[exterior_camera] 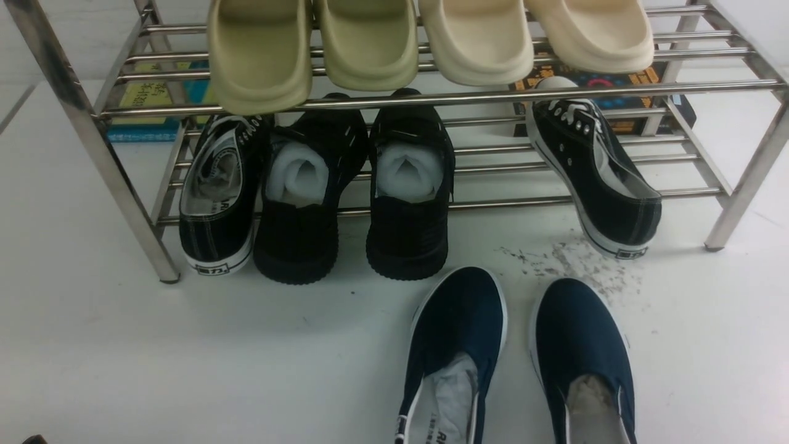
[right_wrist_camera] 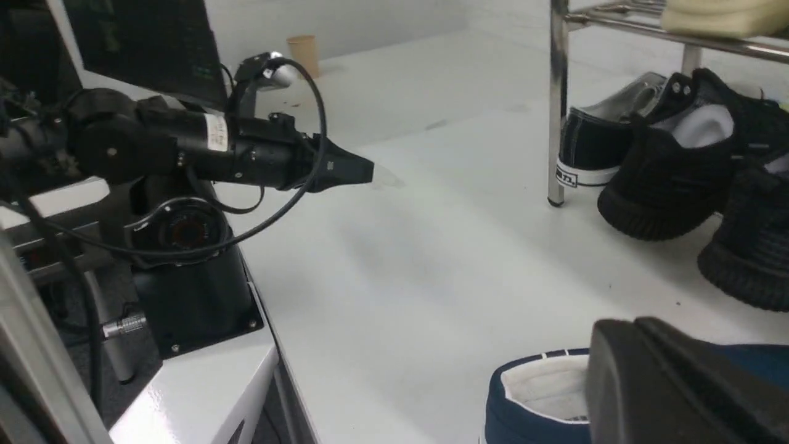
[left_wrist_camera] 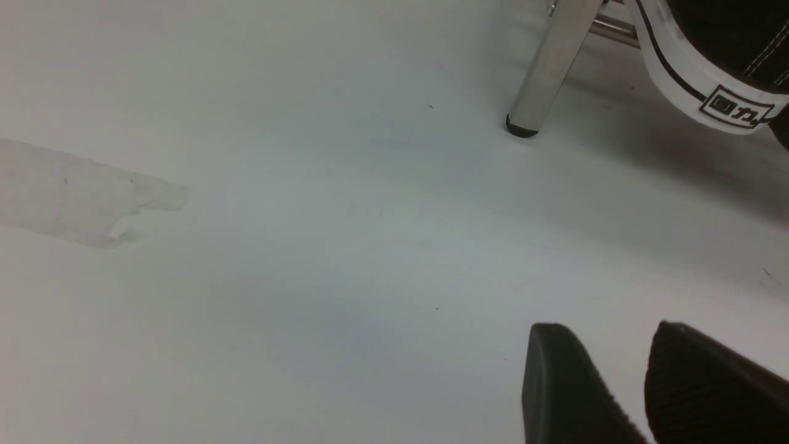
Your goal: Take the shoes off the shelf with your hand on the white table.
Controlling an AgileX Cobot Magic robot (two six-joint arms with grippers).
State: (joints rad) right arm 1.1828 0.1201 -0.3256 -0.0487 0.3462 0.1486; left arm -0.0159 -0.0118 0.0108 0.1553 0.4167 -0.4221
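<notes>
Now both navy shoes [exterior_camera: 518, 357] on the white table [exterior_camera: 185, 357], left pincer [left_wrist_camera: 622, 370] well apart, slightly parted, empty.

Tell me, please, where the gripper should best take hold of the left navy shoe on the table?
Probably the heel collar of the left navy shoe. Its mouth faces up with the heel toward the robot, so one finger could slip inside beside the crumpled paper and the other press outside the rim, coming from above on the robot's side. The toe is broad and rounded, offering no edge.
</notes>
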